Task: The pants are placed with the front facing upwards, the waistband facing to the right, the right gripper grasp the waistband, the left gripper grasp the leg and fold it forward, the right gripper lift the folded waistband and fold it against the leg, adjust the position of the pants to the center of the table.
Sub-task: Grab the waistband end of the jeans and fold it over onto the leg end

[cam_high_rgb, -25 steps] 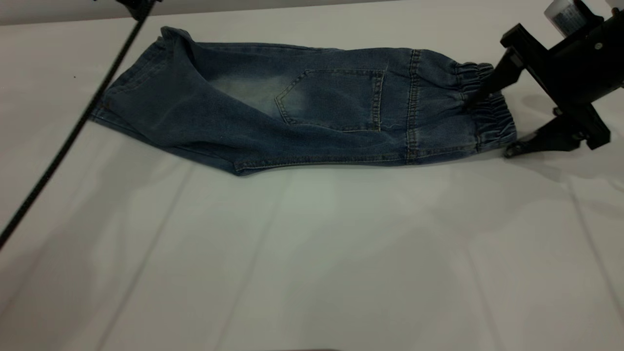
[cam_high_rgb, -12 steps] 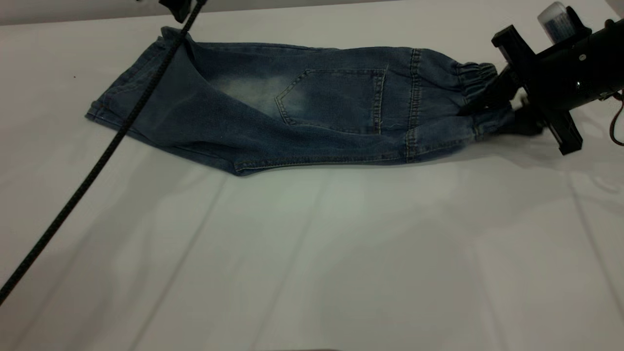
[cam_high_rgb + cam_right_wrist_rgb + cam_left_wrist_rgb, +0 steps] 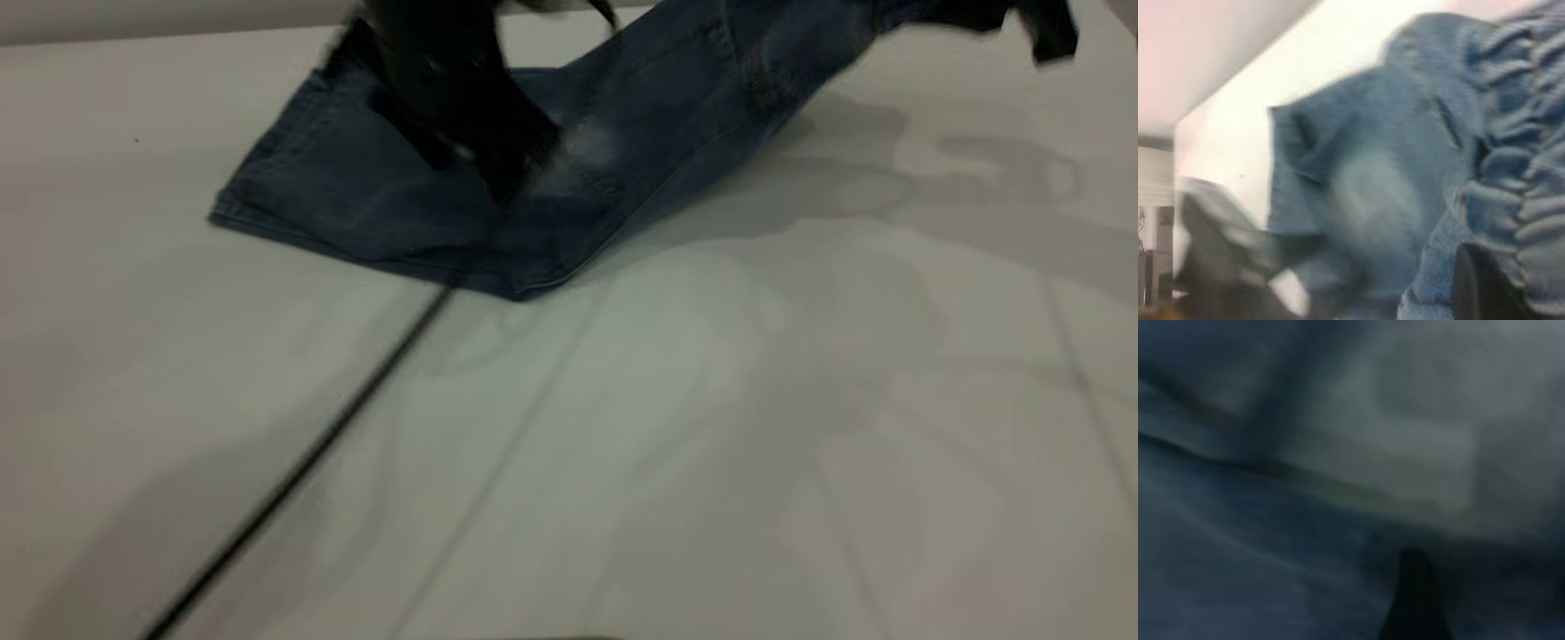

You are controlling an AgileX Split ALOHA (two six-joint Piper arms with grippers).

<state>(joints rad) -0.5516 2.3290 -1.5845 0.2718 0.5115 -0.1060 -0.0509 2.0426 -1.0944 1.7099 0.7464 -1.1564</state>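
The blue denim pants point(image 3: 382, 196) rest by their leg end on the white table point(image 3: 711, 444), while the wide end rises off it toward the back right. My right gripper point(image 3: 996, 13) is high at the back right, shut on the ruched waistband point(image 3: 1525, 167), with one dark finger point(image 3: 1475, 287) against the gathers. My left gripper point(image 3: 502, 178) is a black blur low over the pants' middle. Its wrist view is filled with denim point(image 3: 1305, 453) and shows one dark finger point(image 3: 1415, 600).
A black cable point(image 3: 311, 453) runs from the left gripper across the table to the near left edge. Shadows of the raised cloth and right arm lie on the table at the right point(image 3: 933, 178). The table extends broadly in front of the pants.
The right gripper closed on the waistband and lifted it up and back, raising the wide end off the table. The left gripper came down from the back onto the pants' middle.
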